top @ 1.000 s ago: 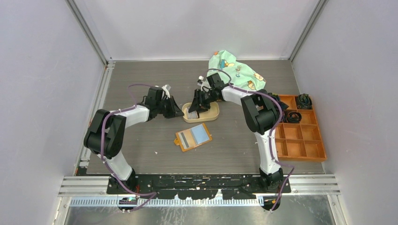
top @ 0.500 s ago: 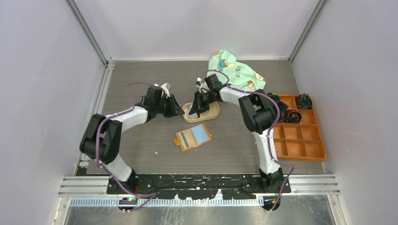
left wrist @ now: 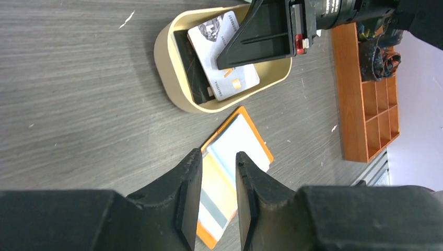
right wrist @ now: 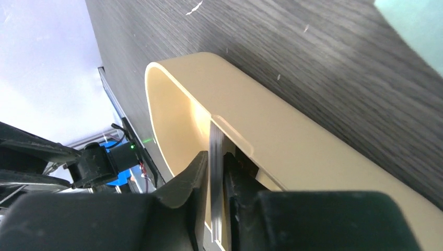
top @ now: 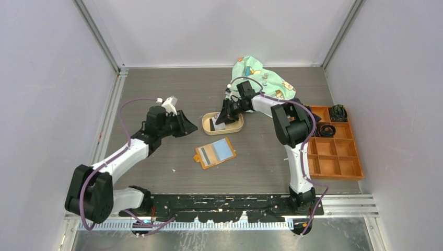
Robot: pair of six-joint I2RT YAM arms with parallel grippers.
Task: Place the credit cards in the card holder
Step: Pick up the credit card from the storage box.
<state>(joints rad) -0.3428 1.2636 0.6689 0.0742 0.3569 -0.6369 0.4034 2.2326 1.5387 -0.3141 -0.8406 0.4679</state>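
Note:
The orange-tan card holder (top: 199, 156) lies open on the table, with a light blue credit card (top: 224, 149) and a dark-striped card (top: 208, 156) on it. It also shows in the left wrist view (left wrist: 262, 147), below my fingers. The oval tan tray (top: 237, 125) holds a white card (left wrist: 230, 70) over a dark card (left wrist: 189, 73). My right gripper (top: 219, 122) reaches into the tray and is shut on the edge of a card (right wrist: 214, 137). My left gripper (top: 187, 125) is open and empty, left of the tray and above the table (left wrist: 218, 157).
A large orange compartment box (top: 334, 149) with dark rings in its far cells stands at the right. A green patterned cloth (top: 263, 78) lies at the back, behind the tray. The cell's grey walls close in on three sides.
My left arm has drawn back to the left, away from the tray. My right gripper has stayed in the tray, shifting slightly right.

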